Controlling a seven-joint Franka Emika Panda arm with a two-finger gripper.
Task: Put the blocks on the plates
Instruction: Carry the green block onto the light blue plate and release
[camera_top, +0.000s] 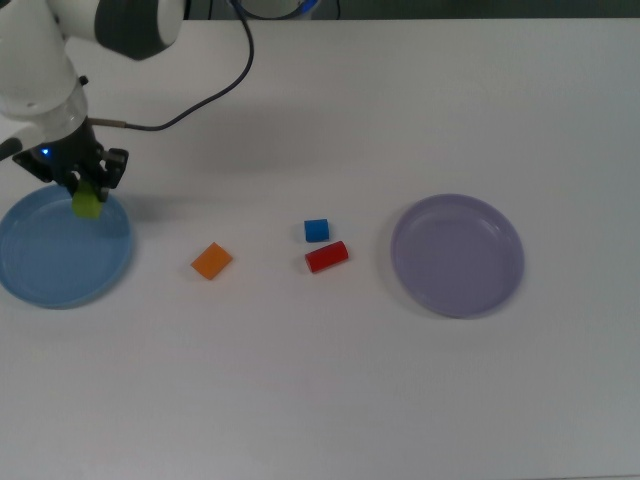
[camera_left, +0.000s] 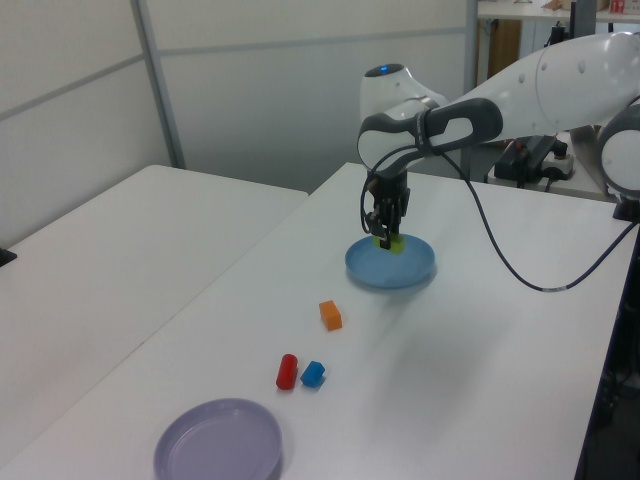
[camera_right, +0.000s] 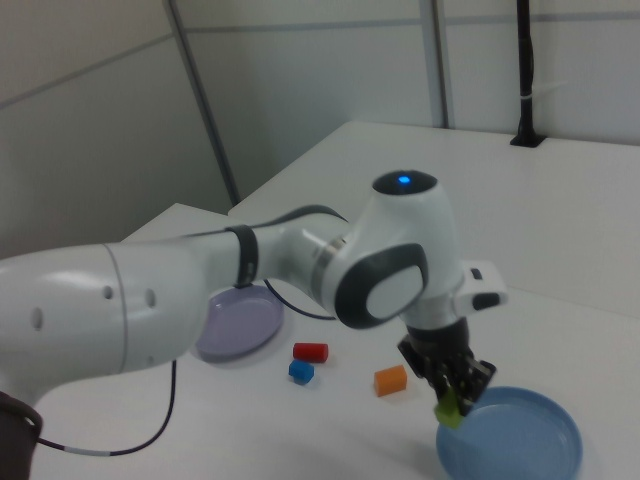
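Room, as we see it: a broad white table (camera_left: 480, 330); a second white table (camera_left: 110, 250) beside it at the left view's left, a narrow gap between them. Behind, pale grey wall panels (camera_left: 300, 90) with a metal upright (camera_left: 158, 80). Even indoor light.

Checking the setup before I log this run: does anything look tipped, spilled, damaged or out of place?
Nothing stands out. The gripper holds the green block over the blue plate; the orange block, blue cube and red cylinder lie on the table, and the lavender plate sits flat.
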